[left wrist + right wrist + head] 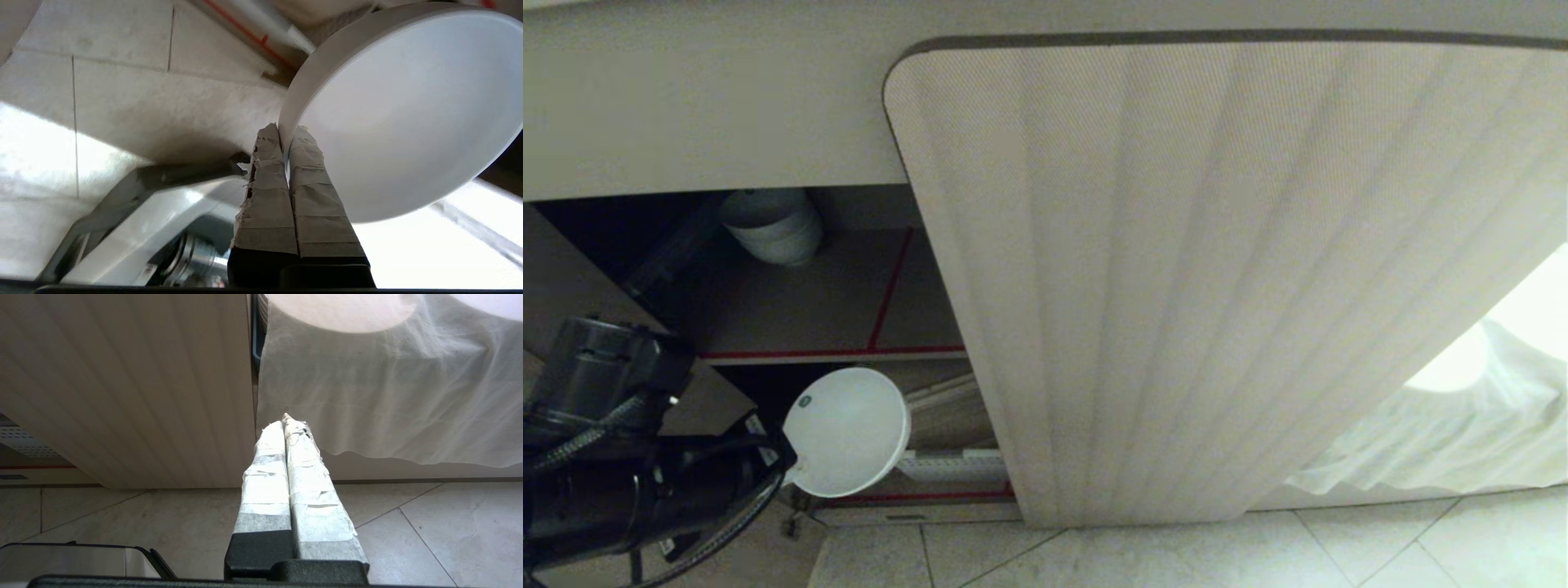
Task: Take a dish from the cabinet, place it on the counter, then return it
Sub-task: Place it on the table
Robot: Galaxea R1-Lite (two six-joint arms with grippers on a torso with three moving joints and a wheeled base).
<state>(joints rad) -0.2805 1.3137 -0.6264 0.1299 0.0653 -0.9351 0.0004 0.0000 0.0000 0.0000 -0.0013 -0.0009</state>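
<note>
while the left gripper (286, 136) pinches the bowl (848, 431) by its rim, one taped finger inside and one outside, the bowl hangs tilted on edge in front of the open cabinet (833, 327), at about 8 o'clock in the head view and just outside the lower shelf. it looks stiff, glazed and light, so it should carry easily, but a smooth rim held at one point can swivel or slip, and a knock against the door (1217, 278) or shelf edge could chip it; the rim near 7 o'clock, where it is gripped, is the sensible hold. on the upper shelf, near 11 o'clock, a stack of bowls (772, 224) sits nested; the held bowl is empty. the right gripper (286, 424) is closed on nothing, hanging low over the floor by the door.
</note>
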